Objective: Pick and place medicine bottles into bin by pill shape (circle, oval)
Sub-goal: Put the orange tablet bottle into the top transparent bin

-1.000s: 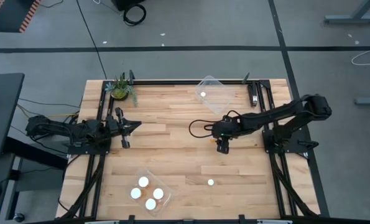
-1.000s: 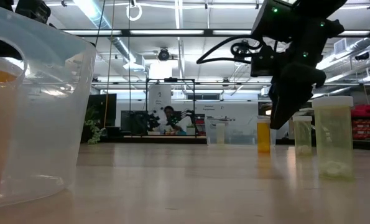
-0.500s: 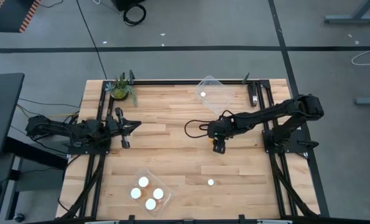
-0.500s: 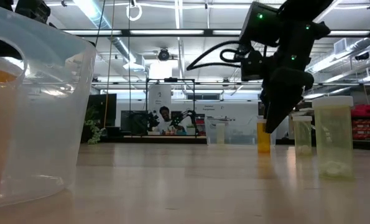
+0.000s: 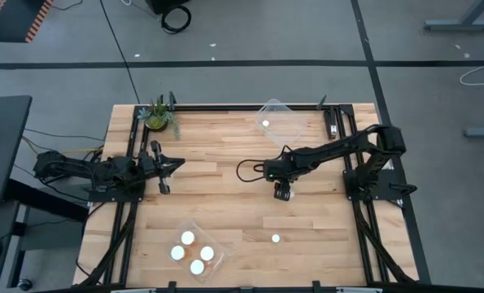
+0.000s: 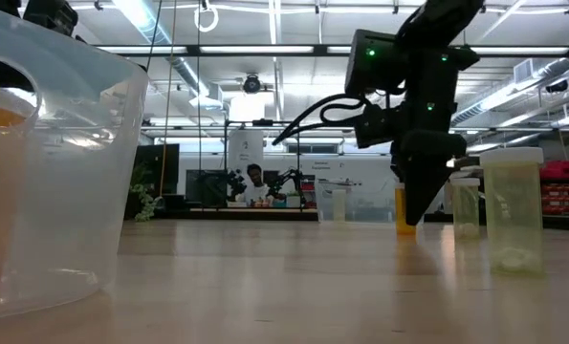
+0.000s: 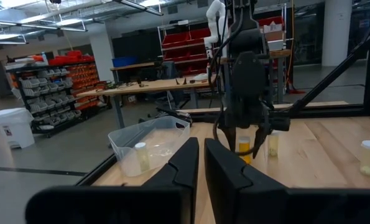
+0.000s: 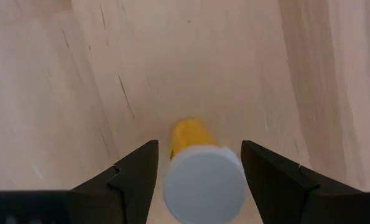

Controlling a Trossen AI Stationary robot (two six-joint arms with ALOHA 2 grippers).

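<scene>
- Your right pincer (image 5: 283, 194) hangs over the middle of the desk (image 5: 225, 203) with its fingers (image 8: 132, 174) spread wide, and an orange medicine bottle (image 8: 200, 171) with a white cap stands upright between them, not yet gripped.
- Your left pincer (image 7: 200, 162) waits at the desk's left edge, well apart from the right pincer, its fingers nearly together and holding nothing.
- Done so far, judging by how things lie: the near bin (image 5: 197, 251), toward the front left of the right pincer, holds four white-capped bottles; the far bin (image 5: 278, 122), beyond the pincer at the back edge, holds one.
- Left to do: the bottle between the fingers, plus a loose bottle (image 5: 276, 238) standing in front of the pincer. You should count further ones in the low view, where pale bottles (image 6: 512, 215) show close by.
- Around: a small potted plant (image 5: 158, 116) sits at the back left corner, far from the pincer. Nothing stands beside the bottle to block the fingers closing.
</scene>
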